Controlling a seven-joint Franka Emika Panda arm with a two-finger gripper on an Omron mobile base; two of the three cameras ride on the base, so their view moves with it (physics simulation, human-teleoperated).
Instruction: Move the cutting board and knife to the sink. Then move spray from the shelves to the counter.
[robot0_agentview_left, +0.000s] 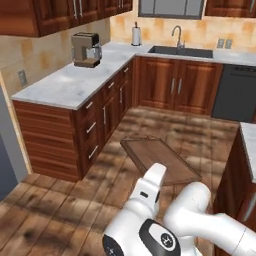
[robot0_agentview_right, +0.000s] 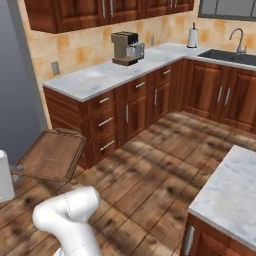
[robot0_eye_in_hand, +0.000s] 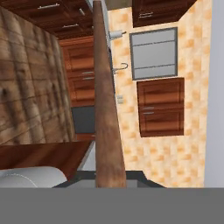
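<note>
Cutting board held up in the air

The cutting board (robot0_agentview_left: 159, 160) is gripped by its near edge in the closed gripper (robot0_eye_in_hand: 109, 177) and is held flat, high above the wooden floor (robot0_agentview_right: 165, 165). Farther off, the counter (robot0_agentview_left: 70, 82) is seen with a coffee machine (robot0_agentview_left: 86, 49) on it. The sink (robot0_agentview_left: 180, 51) is farthest, by the paper towel roll (robot0_agentview_left: 136, 35).

Coffee machine (robot0_agentview_left: 86, 49), paper towel roll (robot0_agentview_left: 136, 35)

One cutting board (robot0_agentview_left: 160, 159), one sink (robot0_agentview_left: 180, 51)
</note>
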